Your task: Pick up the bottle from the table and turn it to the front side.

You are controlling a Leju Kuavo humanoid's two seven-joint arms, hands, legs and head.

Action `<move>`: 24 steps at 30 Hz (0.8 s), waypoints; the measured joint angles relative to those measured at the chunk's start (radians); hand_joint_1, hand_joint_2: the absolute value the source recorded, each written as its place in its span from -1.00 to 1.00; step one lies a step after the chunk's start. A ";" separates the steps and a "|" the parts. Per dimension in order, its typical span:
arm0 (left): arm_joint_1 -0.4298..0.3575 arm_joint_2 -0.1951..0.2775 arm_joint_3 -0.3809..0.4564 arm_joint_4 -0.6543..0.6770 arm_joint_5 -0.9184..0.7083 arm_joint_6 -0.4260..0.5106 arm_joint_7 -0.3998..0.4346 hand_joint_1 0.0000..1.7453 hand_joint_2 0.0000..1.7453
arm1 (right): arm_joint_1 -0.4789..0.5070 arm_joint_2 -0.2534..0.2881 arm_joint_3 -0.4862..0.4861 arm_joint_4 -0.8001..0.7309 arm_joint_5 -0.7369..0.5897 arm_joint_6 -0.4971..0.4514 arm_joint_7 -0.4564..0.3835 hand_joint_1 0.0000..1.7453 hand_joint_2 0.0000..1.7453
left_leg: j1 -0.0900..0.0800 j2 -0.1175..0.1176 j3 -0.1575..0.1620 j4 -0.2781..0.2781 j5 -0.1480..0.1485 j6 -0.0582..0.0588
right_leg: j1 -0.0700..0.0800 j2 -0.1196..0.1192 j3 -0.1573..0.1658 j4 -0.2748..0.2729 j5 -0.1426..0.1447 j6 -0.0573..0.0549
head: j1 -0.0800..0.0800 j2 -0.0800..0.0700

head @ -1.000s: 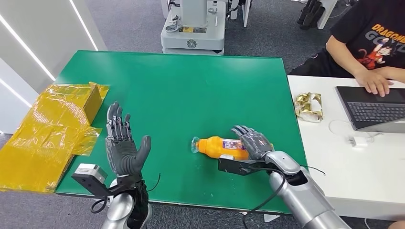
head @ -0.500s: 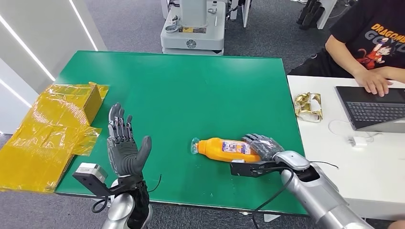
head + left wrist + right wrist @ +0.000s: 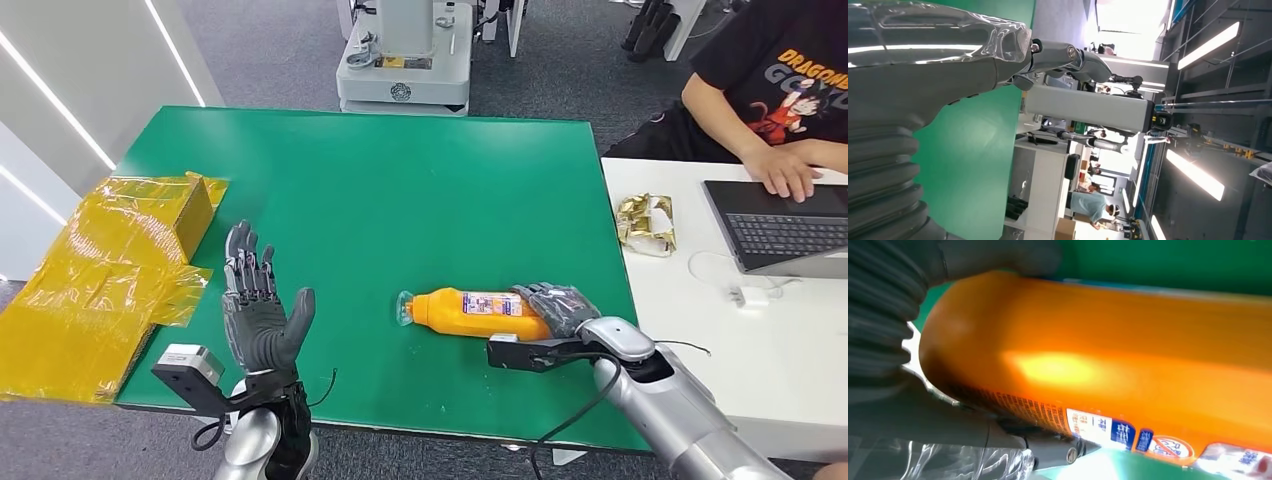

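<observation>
Left hand (image 3: 262,318) held upright over near table edge, palm out, fingers spread, nothing gripped. Right hand (image 3: 556,309) wrapped round base end of orange bottle (image 3: 470,312), which is laid on its side on green table (image 3: 370,190), clear cap pointed toward left hand, printed label faced up. Crinkly yellow plastic sheeting (image 3: 100,280) draped over left table edge. Further right, gold foil wrapper (image 3: 646,222) and laptop (image 3: 780,228) seen on white desk (image 3: 700,330), person's hand (image 3: 785,172) rested on keyboard. Grey carpet and white machine base (image 3: 404,60) beyond.

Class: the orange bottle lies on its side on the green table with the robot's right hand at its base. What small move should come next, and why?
Probably close the right hand firmly around the bottle and lift it slightly. Its fingers already wrap the base, but the bottle appears to lie flat on the green table, so it cannot be turned yet.
</observation>
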 joint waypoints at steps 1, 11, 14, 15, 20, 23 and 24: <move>0.001 0.000 0.000 0.000 0.000 0.000 -0.001 -1.00 1.00 | 0.002 0.000 0.001 0.000 0.001 -0.012 -0.002 1.00 1.00 | 0.000 0.000 0.000 0.000 0.000 0.000 | 0.000 0.000 0.000 0.000 0.000 0.000 | 0.000 0.000; 0.002 0.000 -0.002 0.000 0.001 0.008 -0.005 -1.00 1.00 | 0.014 0.016 0.002 0.004 0.015 -0.075 -0.009 1.00 1.00 | 0.000 0.000 0.000 0.000 0.000 0.000 | 0.000 0.000 0.000 0.000 0.000 0.000 | 0.000 0.000; 0.002 0.000 -0.002 0.000 0.001 0.008 -0.005 -1.00 1.00 | 0.015 0.019 0.002 0.004 0.015 -0.078 -0.011 1.00 1.00 | 0.000 0.000 0.000 0.000 0.000 0.000 | 0.000 0.000 0.000 0.000 0.000 0.000 | 0.000 0.000; 0.002 0.000 -0.002 0.000 0.002 0.008 -0.005 -1.00 1.00 | 0.015 0.020 0.002 0.004 0.016 -0.083 -0.012 1.00 1.00 | 0.000 0.000 0.000 0.000 0.000 0.000 | 0.000 0.000 0.000 0.000 0.000 0.000 | 0.000 0.000; 0.003 0.000 -0.003 0.000 0.004 0.020 -0.012 -1.00 1.00 | 0.036 0.046 -0.020 -0.002 0.018 -0.210 -0.009 1.00 1.00 | 0.000 0.000 0.000 0.000 0.000 0.000 | 0.000 0.000 0.000 0.000 0.000 0.000 | 0.000 0.000; 0.009 -0.001 -0.009 -0.002 0.001 0.030 -0.015 -1.00 1.00 | 0.074 0.086 -0.068 -0.038 -0.011 -0.364 0.005 1.00 1.00 | 0.000 0.000 0.000 0.000 0.000 0.000 | 0.000 0.000 -0.001 0.000 0.000 0.000 | 0.000 0.000; 0.011 -0.001 -0.011 -0.002 0.000 0.033 -0.015 -1.00 1.00 | 0.093 0.103 -0.091 -0.057 -0.031 -0.425 0.000 1.00 1.00 | 0.000 0.000 0.000 0.000 0.000 0.000 | 0.000 0.000 -0.001 0.000 0.000 0.000 | 0.000 0.000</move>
